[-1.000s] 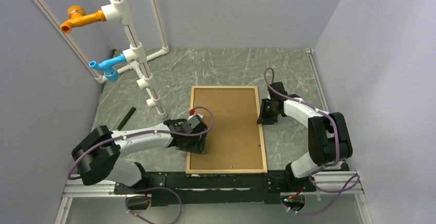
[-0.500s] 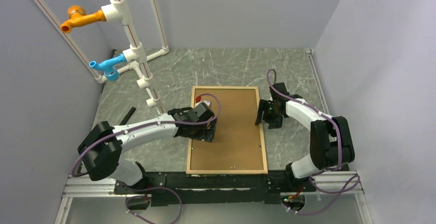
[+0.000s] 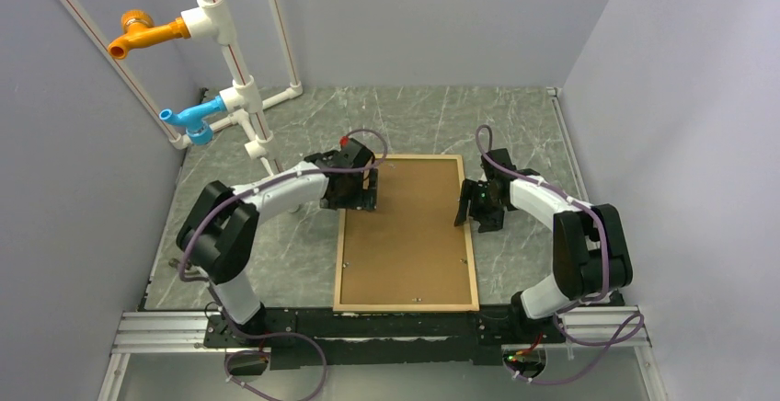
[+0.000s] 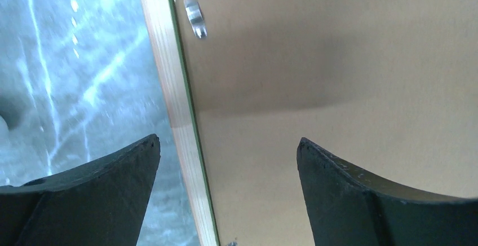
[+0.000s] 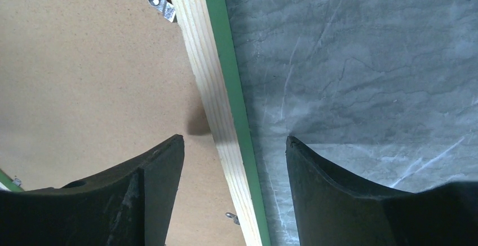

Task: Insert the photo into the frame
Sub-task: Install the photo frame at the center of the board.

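The frame (image 3: 406, 306) lies flat on the grey marbled desk (image 3: 515, 125), back upward: a thin pale wood rim around a brown backing board (image 3: 405, 235). The left pincer (image 3: 361, 202) hovers over the far part of its left rail, the right pincer (image 3: 467, 212) over the right rail opposite. Both are spread wide and hold nothing, each with the rail running between its fingers (no contact that I can see). Only the wrist views show the rim's green outer edge (image 5: 228, 60). The overhead view alone shows the whole rectangle.
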